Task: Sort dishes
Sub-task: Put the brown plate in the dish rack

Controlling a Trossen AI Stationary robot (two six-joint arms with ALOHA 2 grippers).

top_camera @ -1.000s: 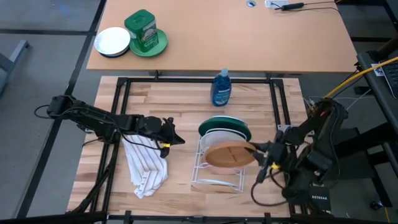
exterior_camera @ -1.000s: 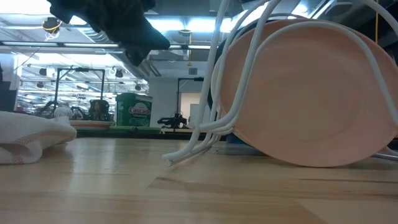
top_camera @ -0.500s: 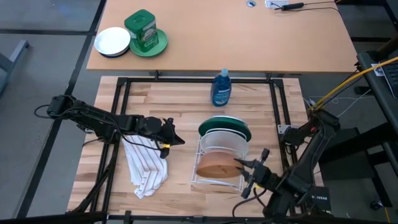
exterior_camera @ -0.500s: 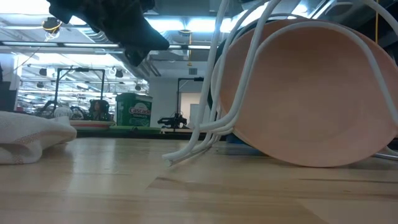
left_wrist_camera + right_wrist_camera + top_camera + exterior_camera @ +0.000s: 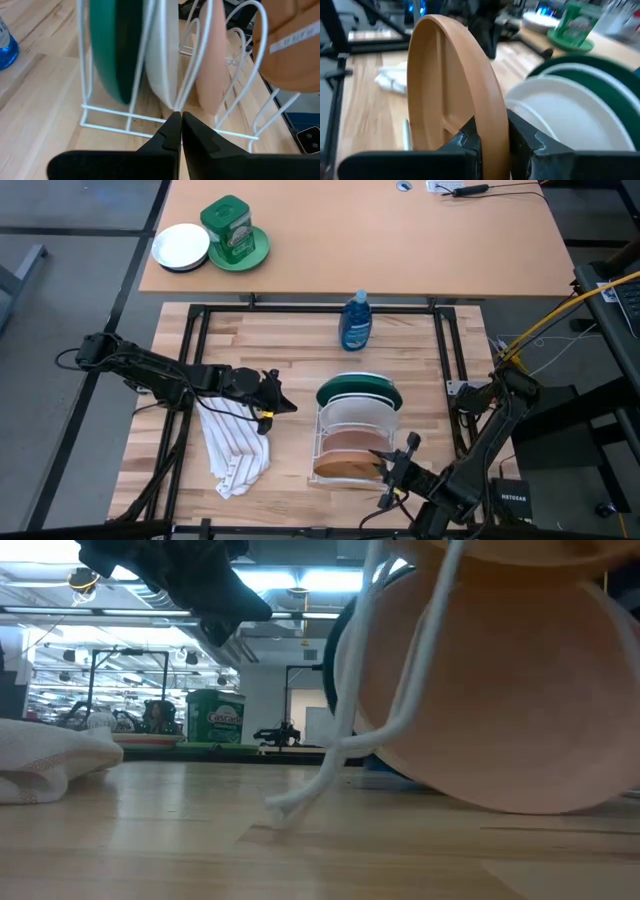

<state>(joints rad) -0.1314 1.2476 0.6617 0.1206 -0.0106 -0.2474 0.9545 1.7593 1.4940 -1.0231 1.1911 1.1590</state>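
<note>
Brown wood-like plate (image 5: 455, 95) going into the front slot of the white wire rack (image 5: 352, 442).

Right pincer (image 5: 491, 136) clenched on the plate's rim, plate upright at 6 o'clock of the rack, just ahead of the salmon pink plate (image 5: 209, 75), white plate (image 5: 162, 50) and dark green plate (image 5: 112, 45). Best kept vertical, rim lined up between the wires, lowered gently before letting go. Left pincer (image 5: 177, 127) clamped shut and empty, over the striped cloth (image 5: 235, 445) at 9 o'clock. Versus a second ago: plate lowered toward the rack, right arm swung toward the bench's near edge.
</note>
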